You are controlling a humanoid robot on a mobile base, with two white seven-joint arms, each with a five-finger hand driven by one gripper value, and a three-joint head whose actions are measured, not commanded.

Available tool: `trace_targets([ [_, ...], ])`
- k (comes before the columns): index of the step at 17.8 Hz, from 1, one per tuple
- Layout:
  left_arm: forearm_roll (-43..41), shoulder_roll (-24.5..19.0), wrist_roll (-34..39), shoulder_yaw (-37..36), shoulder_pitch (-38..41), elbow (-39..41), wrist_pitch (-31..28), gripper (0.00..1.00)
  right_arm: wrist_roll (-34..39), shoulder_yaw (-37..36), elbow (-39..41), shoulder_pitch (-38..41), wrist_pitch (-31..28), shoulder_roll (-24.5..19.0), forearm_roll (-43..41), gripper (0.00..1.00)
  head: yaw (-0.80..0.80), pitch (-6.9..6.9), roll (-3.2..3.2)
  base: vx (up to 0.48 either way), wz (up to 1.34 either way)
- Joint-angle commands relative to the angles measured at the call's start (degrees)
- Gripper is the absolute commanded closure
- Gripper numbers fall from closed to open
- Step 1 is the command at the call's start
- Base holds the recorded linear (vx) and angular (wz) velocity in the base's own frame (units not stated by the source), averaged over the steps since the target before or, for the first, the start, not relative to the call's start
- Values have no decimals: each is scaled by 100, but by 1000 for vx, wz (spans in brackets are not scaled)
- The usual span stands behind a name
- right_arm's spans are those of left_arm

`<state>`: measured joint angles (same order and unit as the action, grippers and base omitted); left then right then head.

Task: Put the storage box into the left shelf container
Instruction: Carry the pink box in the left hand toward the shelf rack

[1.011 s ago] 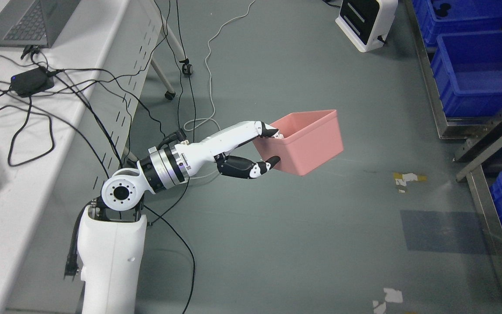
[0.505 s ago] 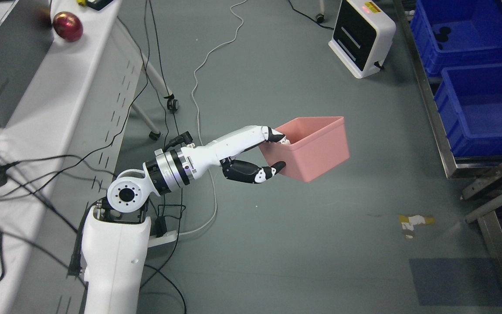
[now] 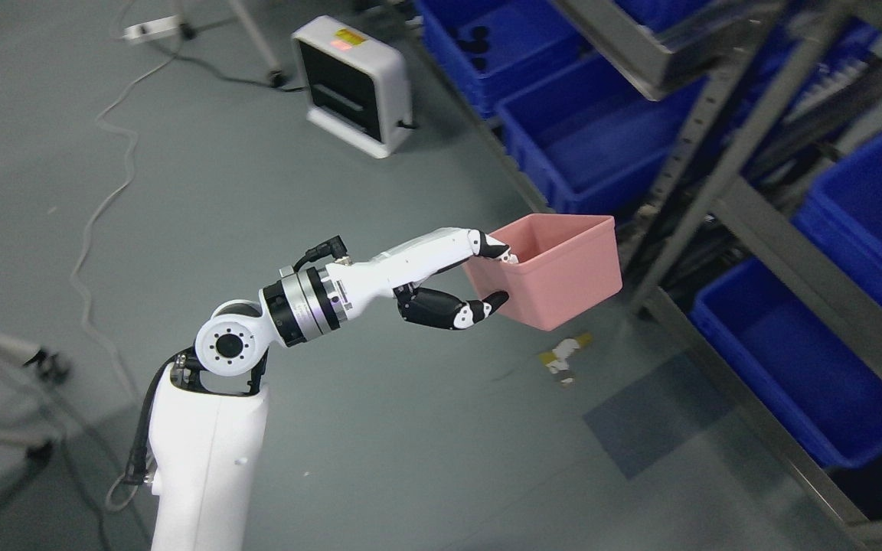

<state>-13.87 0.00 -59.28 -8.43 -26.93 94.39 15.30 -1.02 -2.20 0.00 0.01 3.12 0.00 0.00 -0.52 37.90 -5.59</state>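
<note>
My left hand (image 3: 491, 277) is shut on the near wall of a pink open-topped storage box (image 3: 560, 268), fingers over the rim and thumb under the side. It holds the box in the air above the grey floor, upright and slightly tilted. The box hangs just left of a metal shelf rack (image 3: 747, 126). Blue containers sit on the rack: one on the low shelf behind the box (image 3: 594, 130), one further back (image 3: 494, 46) and one at the lower right (image 3: 785, 360). The right arm is out of view.
A white and black device (image 3: 353, 84) stands on the floor at the back. A white cable (image 3: 96, 222) runs across the floor on the left. Tape scraps (image 3: 563, 356) lie under the box. A table leg with a caster (image 3: 20, 356) shows at the left edge.
The whole view has swung right: the white table and laptop have left the picture and the shelf rack fills the right side. My left hand still holds the pink box the same way.
</note>
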Motion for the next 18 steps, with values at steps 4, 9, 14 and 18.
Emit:
trace_targets([
  [4, 7, -100, -13, -361, 162, 0, 52, 99, -4, 0, 100, -106, 5, 100, 0, 1, 0, 0, 0, 233, -1357],
  [9, 7, -100, -31, -388, 162, 0, 52, 99, -4, 0, 100, -106, 5, 100, 0, 1, 0, 0, 0, 223, -1144],
  [14, 7, -100, -40, -537, 162, 0, 140, 98, -4, 0, 100, -106, 5, 100, 0, 1, 0, 0, 0, 178, -814],
  [18, -465, -100, -13, -100, 162, -44, 131, 98, -4, 0, 100, -106, 5, 100, 0, 1, 0, 0, 0, 138, -541],
])
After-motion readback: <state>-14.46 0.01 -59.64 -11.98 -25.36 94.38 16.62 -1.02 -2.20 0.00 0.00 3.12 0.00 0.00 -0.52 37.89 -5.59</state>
